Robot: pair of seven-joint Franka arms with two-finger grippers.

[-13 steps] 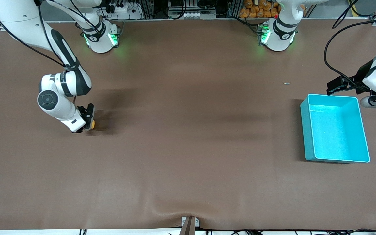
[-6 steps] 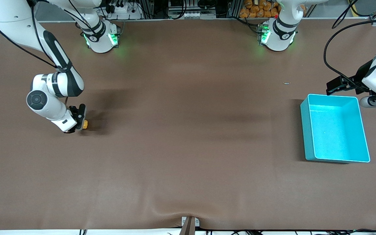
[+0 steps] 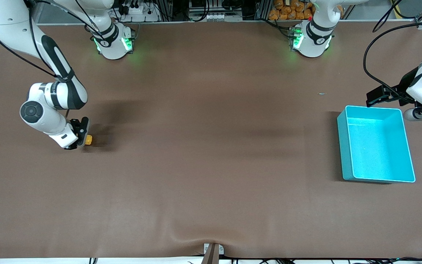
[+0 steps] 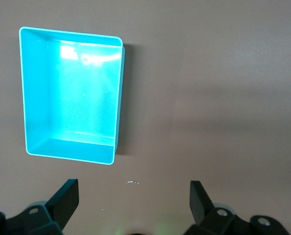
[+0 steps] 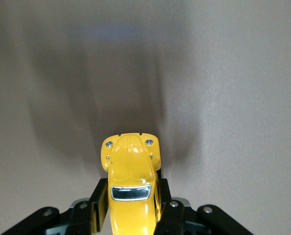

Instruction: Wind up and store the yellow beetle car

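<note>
- Right arm: elbow bent, wrist angled down at the right arm's end of the table; right gripper (image 3: 82, 138) pinches the yellow beetle car (image 3: 87, 139) at the brown table (image 3: 211, 154).
- Left arm: waits, left gripper (image 4: 133, 205) spread wide, above the table beside the turquoise bin (image 3: 346, 146).

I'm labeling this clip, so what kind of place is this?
Most likely a robotics lab bench: two arms mounted along a brown-covered table, cables and equipment racks past its edge, and only a yellow beetle car and a turquoise bin as props.
</note>
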